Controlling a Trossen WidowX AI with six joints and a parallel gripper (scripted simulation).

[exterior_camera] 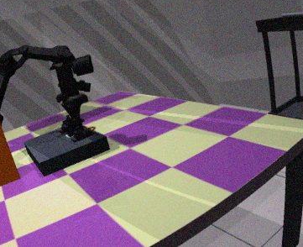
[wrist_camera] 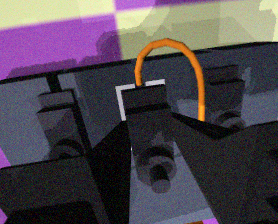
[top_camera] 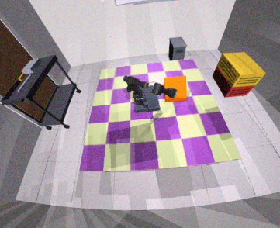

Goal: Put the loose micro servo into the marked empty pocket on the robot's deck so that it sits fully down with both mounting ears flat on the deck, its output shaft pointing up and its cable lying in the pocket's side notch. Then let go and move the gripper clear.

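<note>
The servo (wrist_camera: 148, 117) is between the fingers, over the deck (top_camera: 147, 105) (exterior_camera: 64, 151) (wrist_camera: 97, 97), with its shaft (wrist_camera: 160, 184) toward the near end in the wrist view. Its long axis runs roughly up and down that view, close to the lie of the two seated servos, one on its left (wrist_camera: 61, 120) and one on its right (wrist_camera: 225, 92). It looks larger than they do, so it is probably still proud of the deck and needs to go down.

The white outline (wrist_camera: 119, 102) of the pocket shows past the servo's far end and along its left side; the rest is covered, so whether the body is truly centred cannot be told. The cable (exterior_camera: 91, 128) (wrist_camera: 167, 42) leaves the far end and loops round to the right (its other end is lost behind a finger). It could snag on the rim, as the notch itself is not visible.

The gripper (top_camera: 140, 98) (exterior_camera: 73, 130) (wrist_camera: 148, 122) is closed on the servo's sides, partly open by the body's width, and points down from above. The next move likely calls for a small alignment check, then a straight push down before release; contact between ears and deck cannot be made out.
</note>
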